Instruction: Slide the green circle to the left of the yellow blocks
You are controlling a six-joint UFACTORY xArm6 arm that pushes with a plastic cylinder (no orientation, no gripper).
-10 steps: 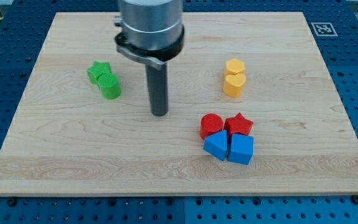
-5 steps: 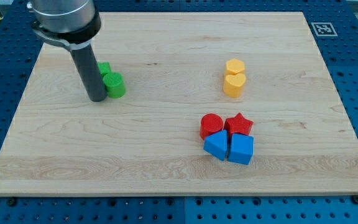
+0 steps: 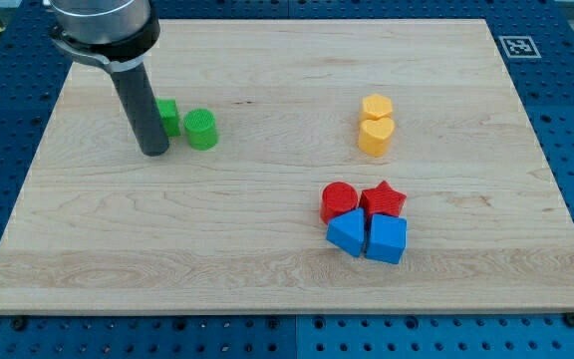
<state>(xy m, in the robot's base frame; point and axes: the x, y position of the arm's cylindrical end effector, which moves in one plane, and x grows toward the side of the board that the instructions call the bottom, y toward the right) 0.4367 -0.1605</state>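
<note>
The green circle [image 3: 201,130] stands on the wooden board at the upper left, well to the view's left of the two yellow blocks: a yellow hexagon [image 3: 377,108] with a yellow heart [image 3: 375,136] just below it. My tip [image 3: 153,153] rests on the board a short way to the left of the green circle, apart from it. A green star [image 3: 168,116] is partly hidden behind the rod, just left of the circle.
A red circle [image 3: 339,201], a red star [image 3: 383,200], a blue block [image 3: 347,234] and a blue block [image 3: 387,239] cluster at the lower right. A fiducial tag [image 3: 517,46] sits at the board's top right corner.
The rod swept from the board's middle to the left of the green blocks. The green circle has since moved a little to the right, away from the green star.
</note>
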